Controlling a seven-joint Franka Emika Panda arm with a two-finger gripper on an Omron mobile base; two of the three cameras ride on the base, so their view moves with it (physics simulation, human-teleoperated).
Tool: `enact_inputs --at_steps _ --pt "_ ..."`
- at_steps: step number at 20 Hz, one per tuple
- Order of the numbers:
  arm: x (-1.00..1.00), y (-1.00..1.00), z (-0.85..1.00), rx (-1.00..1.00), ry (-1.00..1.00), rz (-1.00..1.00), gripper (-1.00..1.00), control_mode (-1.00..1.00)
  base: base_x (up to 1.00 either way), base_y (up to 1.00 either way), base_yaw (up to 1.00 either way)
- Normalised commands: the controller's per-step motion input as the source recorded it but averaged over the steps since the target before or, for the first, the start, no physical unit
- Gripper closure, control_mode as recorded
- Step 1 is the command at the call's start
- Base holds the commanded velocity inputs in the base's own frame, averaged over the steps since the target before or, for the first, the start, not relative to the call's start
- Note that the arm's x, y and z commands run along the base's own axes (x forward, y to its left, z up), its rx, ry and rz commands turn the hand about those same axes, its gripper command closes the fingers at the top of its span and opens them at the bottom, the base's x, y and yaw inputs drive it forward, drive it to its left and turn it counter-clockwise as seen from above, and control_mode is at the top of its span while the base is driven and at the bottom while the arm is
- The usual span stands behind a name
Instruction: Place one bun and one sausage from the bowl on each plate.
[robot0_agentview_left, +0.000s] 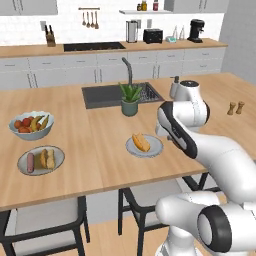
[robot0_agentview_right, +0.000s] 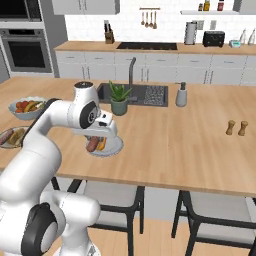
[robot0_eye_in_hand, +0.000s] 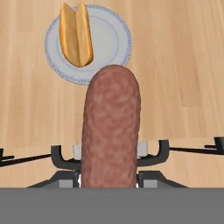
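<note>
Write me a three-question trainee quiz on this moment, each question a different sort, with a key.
1. True or false: the near plate already holds a bun.
2. What is the gripper shut on: A bun, B sausage, C pepper mill?
3. Fill in: the far plate, beside the fruit bowl, holds a bun and a ____.

Key: 1 true. 2 B. 3 sausage.
</note>
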Motion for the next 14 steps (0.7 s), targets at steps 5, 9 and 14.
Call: enact_inputs --at_steps 5,9,14 --pt "0.97 -0.18 -0.06 0.02 0.00 0.04 1.00 -1.00 0.00 0.00 0.00" --pt "1.00 0.00 -0.40 0.00 0.00 0.07 1.00 -1.00 0.00 0.00 0.00" --pt "0.91 0.08 -0.76 0.00 0.00 0.09 1.00 -1.00 0.00 0.00 0.00"
